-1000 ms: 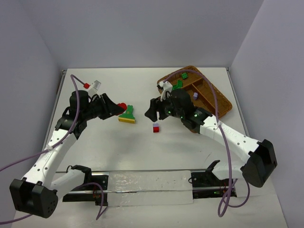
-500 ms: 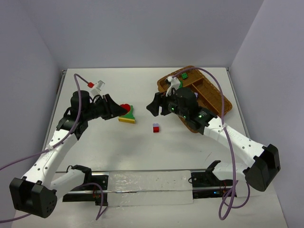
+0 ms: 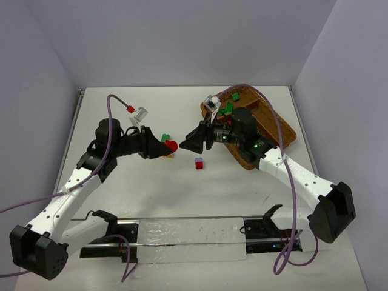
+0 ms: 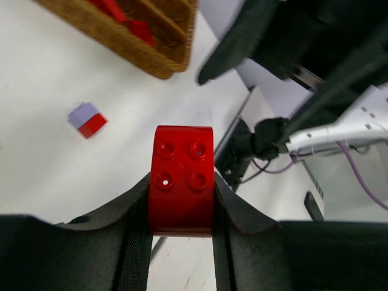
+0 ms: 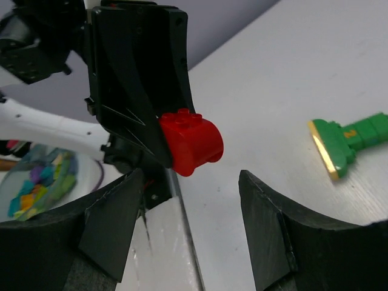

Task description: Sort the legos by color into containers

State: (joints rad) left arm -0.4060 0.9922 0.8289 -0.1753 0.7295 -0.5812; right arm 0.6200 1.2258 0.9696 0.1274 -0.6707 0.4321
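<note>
My left gripper is shut on a red lego, a rounded brick with studs that sticks out beyond the black fingers. My right gripper faces it from the right with its jaws open, and the red brick hangs just ahead of the gap between them. A green piece on a yellow base lies on the table behind. A small red and lilac lego sits in front of both grippers. The brown wicker tray holds green legos and red ones.
The tray stands at the back right, close behind the right arm. Purple cables loop over both arms. A metal rail with a clear strip runs along the near edge between the arm bases. Grey walls close in the table's sides.
My left gripper carried the red lego rightward, past the green and yellow piece. My right gripper swung round to face it, so the two now nearly meet.
</note>
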